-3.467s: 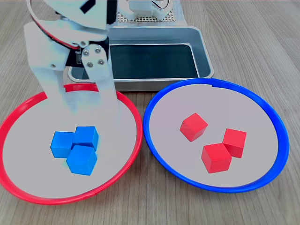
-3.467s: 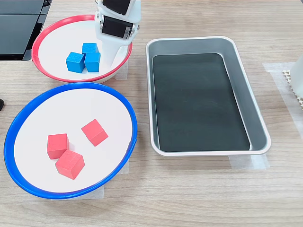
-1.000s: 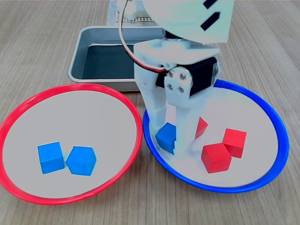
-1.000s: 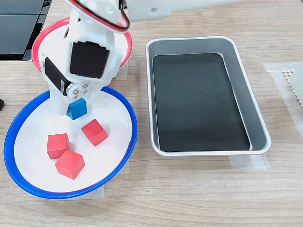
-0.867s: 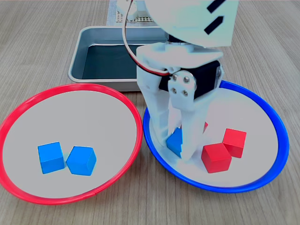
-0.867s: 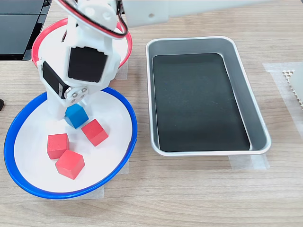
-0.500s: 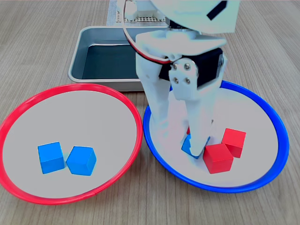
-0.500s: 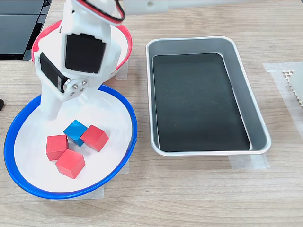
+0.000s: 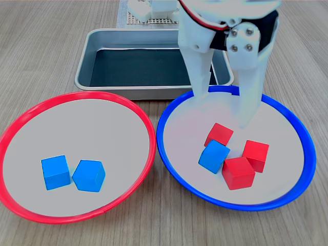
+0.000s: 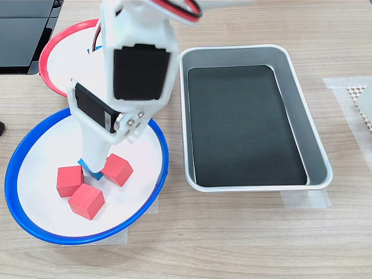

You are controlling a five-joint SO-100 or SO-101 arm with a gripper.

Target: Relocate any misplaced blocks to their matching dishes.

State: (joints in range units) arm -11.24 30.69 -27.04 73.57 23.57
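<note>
The blue-rimmed dish [image 9: 169,154] [image 10: 23,215] holds three red blocks [image 9: 219,135] [image 9: 255,155] [image 9: 238,173] and one blue block [image 9: 213,156] that touches two of them. In the second exterior view the same red blocks [image 10: 70,180] [image 10: 86,201] [image 10: 118,169] show, and only a sliver of the blue block [image 10: 86,167] peeks from behind a white finger [image 10: 93,145]. My gripper [image 9: 223,108] hangs open and empty above this dish's far side. The red-rimmed dish [image 9: 20,128] [image 10: 58,52] holds two blue blocks [image 9: 55,171] [image 9: 88,175], hidden by the arm in the second exterior view.
A rectangular grey metal tray [image 9: 84,77] [image 10: 319,168] with a dark bottom stands behind the dishes in the first exterior view and at the second exterior view's right. A dark flat object [image 10: 23,29] lies at the second exterior view's top left.
The gripper carried a blue block from the red-rimmed dish down into the blue-rimmed dish, let it go beside the red blocks, then opened and rose away.
</note>
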